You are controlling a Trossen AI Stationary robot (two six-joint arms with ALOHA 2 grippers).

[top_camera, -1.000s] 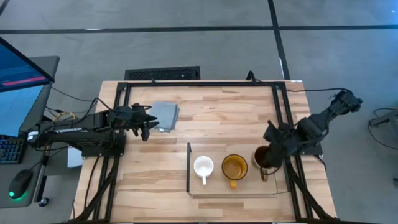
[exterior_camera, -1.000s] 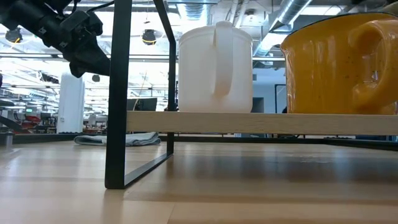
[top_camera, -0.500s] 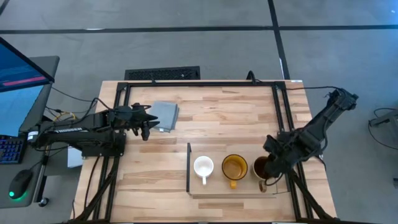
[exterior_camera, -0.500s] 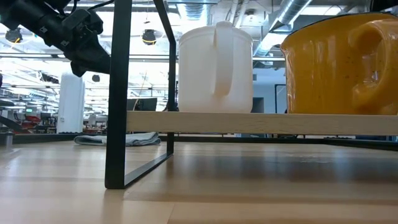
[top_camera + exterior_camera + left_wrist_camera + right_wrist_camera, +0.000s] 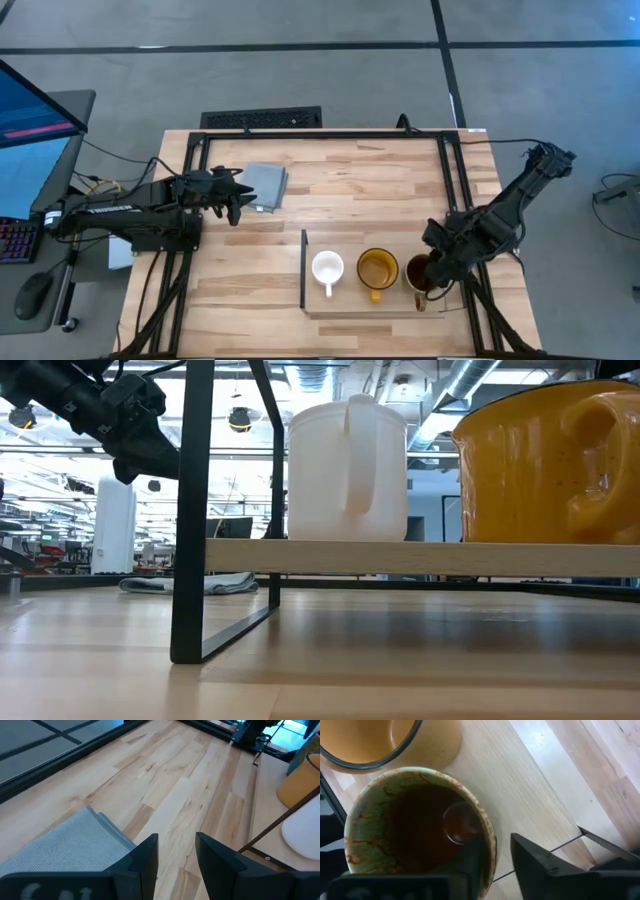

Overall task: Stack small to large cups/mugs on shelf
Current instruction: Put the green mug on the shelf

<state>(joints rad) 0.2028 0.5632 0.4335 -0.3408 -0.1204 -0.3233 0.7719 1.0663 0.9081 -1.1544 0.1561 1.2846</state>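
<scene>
Ceramic mug with the dark brown inside sits on the shelf beside the yellow-amber mug, its rim pinched between the right gripper fingers, one inside and one outside. Left gripper fingers hang slightly parted and empty beside the grey-blue cloth on the counter.

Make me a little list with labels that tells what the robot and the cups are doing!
shelf: holds three mugs in a row
white mug: beside the dark panel
yellow mug: middle
brown-inside mug: far end, rim between the right gripper's fingers
right gripper: shut on the brown-inside mug
left gripper: open, over the grey cloth
</scene>
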